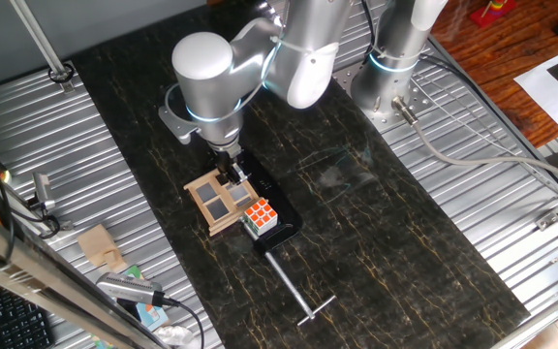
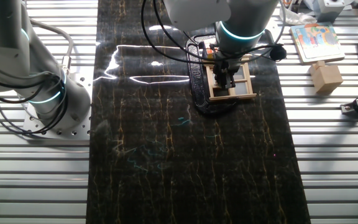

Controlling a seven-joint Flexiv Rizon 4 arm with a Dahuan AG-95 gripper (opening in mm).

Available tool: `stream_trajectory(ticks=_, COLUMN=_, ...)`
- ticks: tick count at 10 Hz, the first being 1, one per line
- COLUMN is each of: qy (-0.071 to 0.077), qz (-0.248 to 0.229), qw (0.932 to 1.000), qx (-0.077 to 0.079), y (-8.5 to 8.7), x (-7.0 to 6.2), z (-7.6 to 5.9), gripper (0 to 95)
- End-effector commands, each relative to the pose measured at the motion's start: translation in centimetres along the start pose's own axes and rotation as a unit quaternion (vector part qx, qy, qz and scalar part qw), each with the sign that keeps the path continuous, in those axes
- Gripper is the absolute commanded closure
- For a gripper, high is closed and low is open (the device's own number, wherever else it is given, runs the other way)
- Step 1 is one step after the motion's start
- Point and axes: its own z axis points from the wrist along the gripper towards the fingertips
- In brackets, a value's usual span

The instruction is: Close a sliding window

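The sliding window [image 1: 216, 202] is a small light-wood frame with grey panes, lying on a black base [image 1: 284, 215] on the dark mat. My gripper [image 1: 229, 174] points down onto the frame's far edge, its fingers close together and touching the wood. In the other fixed view the window [image 2: 241, 84] lies under the arm, and the gripper [image 2: 224, 78] sits over its middle bars. The arm's wrist hides part of the frame there. I see nothing held between the fingers.
A multicoloured puzzle cube [image 1: 260, 217] stands on the black base right beside the window. A metal T-shaped rod [image 1: 294, 289] lies on the mat nearer the front. A wooden block [image 2: 325, 77] and a picture card [image 2: 316, 41] lie on the ribbed metal table [image 2: 334, 143].
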Motion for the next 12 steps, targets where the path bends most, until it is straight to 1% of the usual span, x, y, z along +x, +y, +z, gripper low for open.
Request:
stream_trajectory(ticks=1, qy=0.001, qz=-0.001, qw=1.0, qx=0.0, y=0.03, x=-0.01, z=0.01, gripper=95.0)
stream_trajectory(ticks=12, qy=0.003, qz=-0.004, qw=1.0, qx=0.004, y=0.03, x=-0.01, z=0.08, gripper=95.0)
